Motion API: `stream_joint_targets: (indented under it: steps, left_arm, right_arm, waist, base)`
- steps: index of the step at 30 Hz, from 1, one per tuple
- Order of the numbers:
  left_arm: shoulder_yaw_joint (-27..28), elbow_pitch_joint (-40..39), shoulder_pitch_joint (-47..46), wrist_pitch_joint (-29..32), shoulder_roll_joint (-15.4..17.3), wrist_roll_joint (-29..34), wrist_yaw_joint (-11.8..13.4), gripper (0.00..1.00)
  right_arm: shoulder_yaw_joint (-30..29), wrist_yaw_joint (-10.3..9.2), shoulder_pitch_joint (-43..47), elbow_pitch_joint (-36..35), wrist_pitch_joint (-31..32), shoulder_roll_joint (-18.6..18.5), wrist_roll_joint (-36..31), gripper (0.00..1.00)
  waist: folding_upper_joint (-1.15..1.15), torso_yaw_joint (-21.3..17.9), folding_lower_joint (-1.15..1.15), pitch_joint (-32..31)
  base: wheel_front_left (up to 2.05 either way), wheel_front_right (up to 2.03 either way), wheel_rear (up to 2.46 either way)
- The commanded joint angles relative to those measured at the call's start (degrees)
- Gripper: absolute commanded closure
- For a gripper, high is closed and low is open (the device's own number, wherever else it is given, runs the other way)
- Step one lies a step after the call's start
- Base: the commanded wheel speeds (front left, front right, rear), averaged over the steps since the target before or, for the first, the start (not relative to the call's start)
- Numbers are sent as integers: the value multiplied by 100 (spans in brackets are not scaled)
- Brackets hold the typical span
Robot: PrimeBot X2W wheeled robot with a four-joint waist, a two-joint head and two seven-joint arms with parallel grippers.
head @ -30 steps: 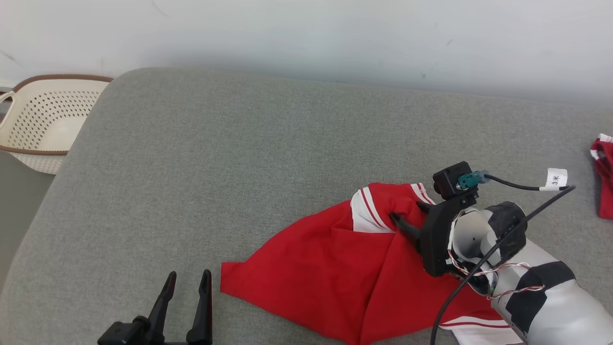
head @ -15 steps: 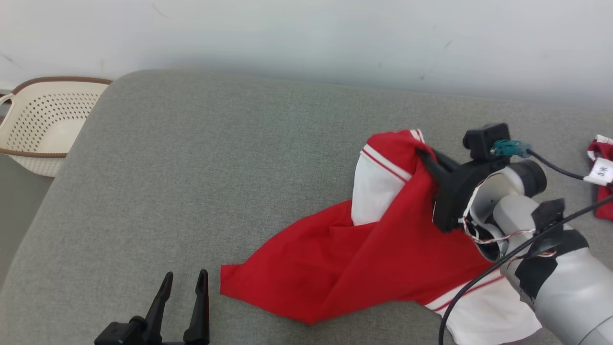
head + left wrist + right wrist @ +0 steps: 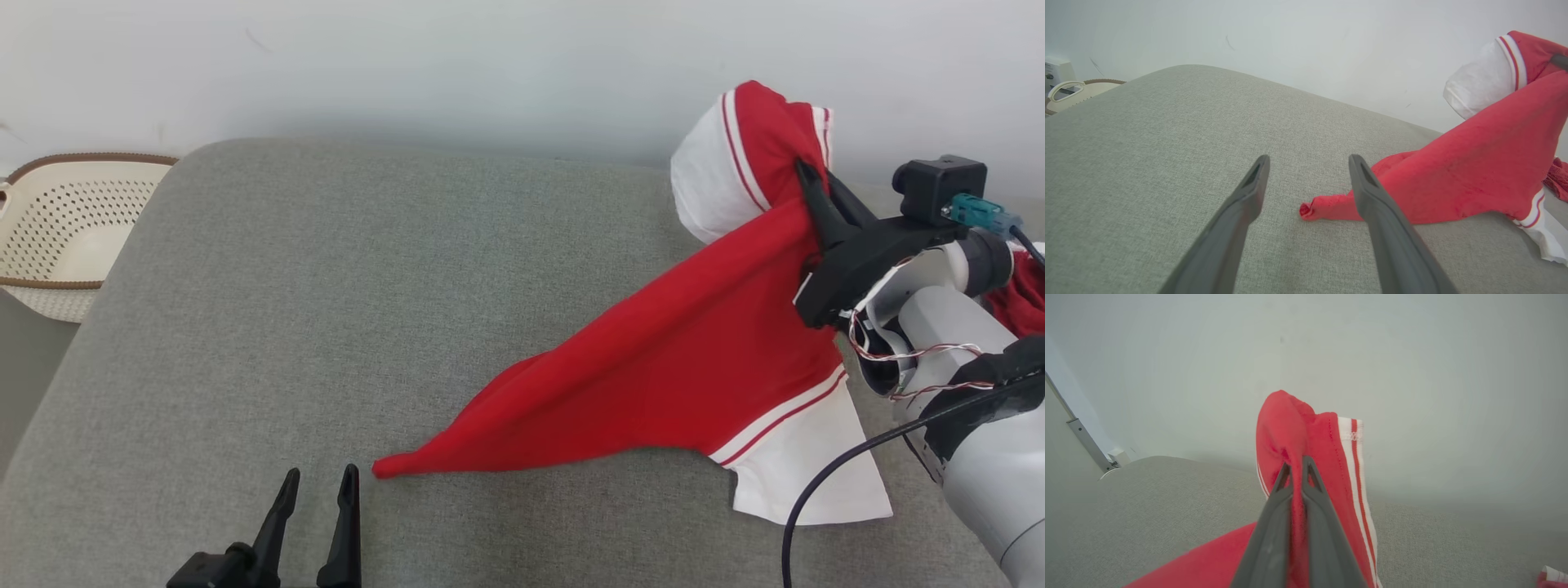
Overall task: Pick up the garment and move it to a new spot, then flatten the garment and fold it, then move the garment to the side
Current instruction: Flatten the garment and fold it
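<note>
One end of the garment (image 3: 694,367) sits pinched inside the right gripper (image 3: 808,173).

You are viewing the right gripper (image 3: 1297,464) with its tips buried in the garment (image 3: 694,367) fold; right of the garment, the forearm (image 3: 980,482) is partly hiding a second red cloth (image 3: 1024,298).

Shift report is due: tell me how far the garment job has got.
Done: the right gripper is shut on the red and white garment near a striped cuff. In hand: the lift; most cloth hangs raised, one corner and a white sleeve rest on the grey cushion. Left: setting it down elsewhere, flattening, folding, moving it aside. The left gripper is open and empty.
</note>
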Motion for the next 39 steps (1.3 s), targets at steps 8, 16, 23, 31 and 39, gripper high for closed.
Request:
stream_joint_targets:
  steps: [8,16,23,31,39]
  left_arm:
    - [-40,24,45,-18,1,-4,-24,0]
    - [-126,16,-47,-18,1,-39,-29,0]
    - [-250,10,-79,-18,1,-102,12,0]
    - [-210,-2,-63,-18,1,-76,32,0]
    - [-162,-3,20,-18,2,-24,14,0]
  right_arm:
    - [-335,0,-260,746,-101,126,-80,100]
    - [-926,0,-444,1153,-104,153,-482,100]
    - [-1405,0,-318,1327,-105,206,-938,0]
    - [-1876,0,-101,1106,-105,238,-1478,0]
    - [-2105,0,446,528,-106,374,-1465,0]
  waist:
    - [0,124,0,11]
    - [0,311,0,127]
    - [0,442,0,204]
    - [0,340,0,186]
    - [0,153,0,83]
  base:
    - [0,0,0]
    - [0,0,0]
    - [0,0,0]
    - [0,0,0]
    - [0,0,0]
